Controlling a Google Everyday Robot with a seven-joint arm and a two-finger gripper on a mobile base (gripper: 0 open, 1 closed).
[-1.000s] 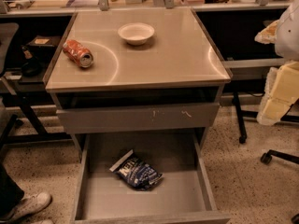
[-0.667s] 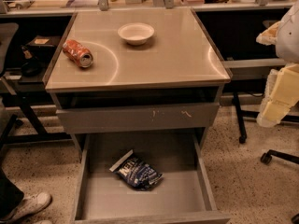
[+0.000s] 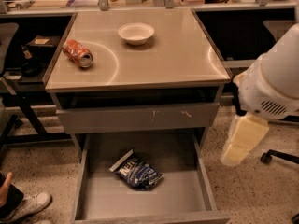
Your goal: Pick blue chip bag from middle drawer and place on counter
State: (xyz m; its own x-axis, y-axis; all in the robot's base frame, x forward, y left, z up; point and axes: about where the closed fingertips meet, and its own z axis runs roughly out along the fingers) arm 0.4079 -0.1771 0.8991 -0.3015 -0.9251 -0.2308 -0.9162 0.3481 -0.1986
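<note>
The blue chip bag (image 3: 137,171) lies flat on the floor of the open middle drawer (image 3: 184,197), a little left of the middle and clear of both side walls, exactly where it lay a second ago. Nothing has touched it. Its long axis runs on a slant, from the rear left toward the front right. The white lettering sits at the rear-left end, and the front-right end is more crumpled. Which end is the sealed top I cannot tell. What changes is off to the right. The gripper (image 3: 240,141), a cream-coloured piece hanging below the bulky white arm, is now lower and further left than a second ago. It hangs just outside the drawer's right wall, at about the height of the closed drawer front (image 3: 140,117) with its white scuffs. It is well apart from the bag and holds nothing. It is spread wide open. I take this as the start of the reach, with the pick itself not yet begun. The arm has to cross the right wall and come down over the bag, and a grip across the slanted short side looks the easiest. Above, the counter (image 3: 173,55) carries a crushed orange can (image 3: 78,53) at the left and a white bowl (image 3: 136,33) near the back, both unmoved, with bare surface toward the front right.
</note>
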